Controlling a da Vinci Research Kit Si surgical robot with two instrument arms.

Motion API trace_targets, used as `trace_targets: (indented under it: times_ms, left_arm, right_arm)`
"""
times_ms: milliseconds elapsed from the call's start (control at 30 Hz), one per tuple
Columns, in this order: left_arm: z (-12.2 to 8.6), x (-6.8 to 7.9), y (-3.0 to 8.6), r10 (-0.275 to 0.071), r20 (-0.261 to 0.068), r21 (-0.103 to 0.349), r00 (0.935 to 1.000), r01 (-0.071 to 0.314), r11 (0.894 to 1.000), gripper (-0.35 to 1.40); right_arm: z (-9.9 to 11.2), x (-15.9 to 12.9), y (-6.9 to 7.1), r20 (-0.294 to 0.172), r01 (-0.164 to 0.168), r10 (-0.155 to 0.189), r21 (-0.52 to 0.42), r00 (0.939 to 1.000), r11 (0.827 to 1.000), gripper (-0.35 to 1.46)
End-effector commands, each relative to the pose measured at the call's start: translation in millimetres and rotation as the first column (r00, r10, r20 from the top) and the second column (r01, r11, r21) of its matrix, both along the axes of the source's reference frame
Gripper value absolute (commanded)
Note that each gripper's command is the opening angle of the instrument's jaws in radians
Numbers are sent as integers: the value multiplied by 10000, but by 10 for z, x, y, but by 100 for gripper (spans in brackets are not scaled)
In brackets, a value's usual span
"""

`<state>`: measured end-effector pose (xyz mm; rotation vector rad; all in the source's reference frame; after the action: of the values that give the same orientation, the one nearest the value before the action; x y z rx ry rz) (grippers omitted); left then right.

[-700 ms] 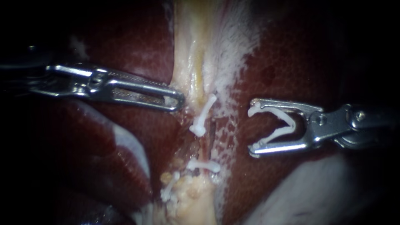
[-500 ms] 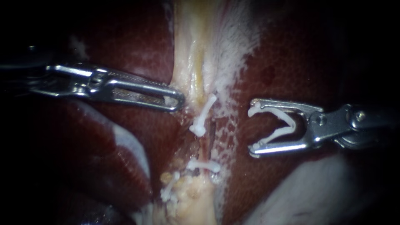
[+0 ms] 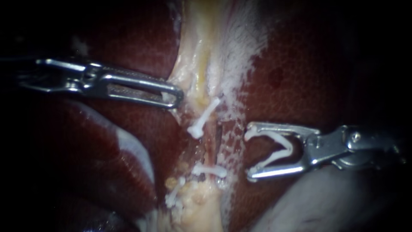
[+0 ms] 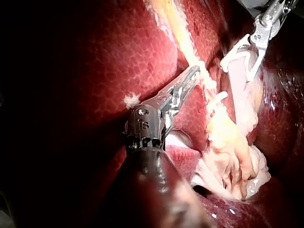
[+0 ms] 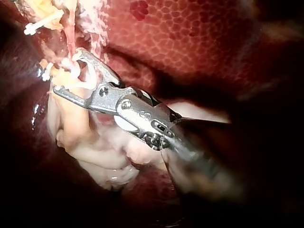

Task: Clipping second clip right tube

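Background is all liver (image 3: 300, 64): dark red, fine mottle, wet. Light lands hardest on the centre strip of pale tissue (image 3: 201, 43), then falls off to black at the edges in all 3 views. Wet glints on the liver low left in endoscope view.

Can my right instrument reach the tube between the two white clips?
Probably yes: the right instrument, holding an open clip, faces the tube with only liver surface between; the left instrument grips pale tissue beyond it.

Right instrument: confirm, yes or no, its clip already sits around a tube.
No: the white clip in the right instrument hangs open beside the tube, clear of it.
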<state>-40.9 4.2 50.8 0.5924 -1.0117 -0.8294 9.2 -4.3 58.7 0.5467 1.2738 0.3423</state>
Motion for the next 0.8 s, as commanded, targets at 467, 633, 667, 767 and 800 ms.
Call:
trace_targets:
  times_ms: [467, 633, 667, 767, 800]
  left_arm:
    - [-52, 3, -4, -123, 250, -111, 9996, 126, 9999, -35]
    - [-58, 2, -7, -152, 265, -118, 9995, 155, 9998, -35]
    - [-58, 2, -7, -152, 264, -118, 9995, 155, 9998, -35]
    - [-58, 3, -8, -149, 266, -118, 9995, 152, 9998, -35]
    - [-58, 3, -8, -149, 266, -118, 9995, 152, 9998, -35]
  right_arm:
    - [29, 24, -10, 304, -316, 281, 1200, 9991, 9923, 60]
    - [31, 33, -11, 299, -248, 206, 1460, 9993, 9890, 58]
    - [32, 35, -11, 275, -180, 139, 1534, 9995, 9880, 58]
    - [35, 40, -16, 238, -66, 27, 1644, 9997, 9864, 57]
    - [36, 42, -17, 248, -70, 29, 1687, 9997, 9856, 57]
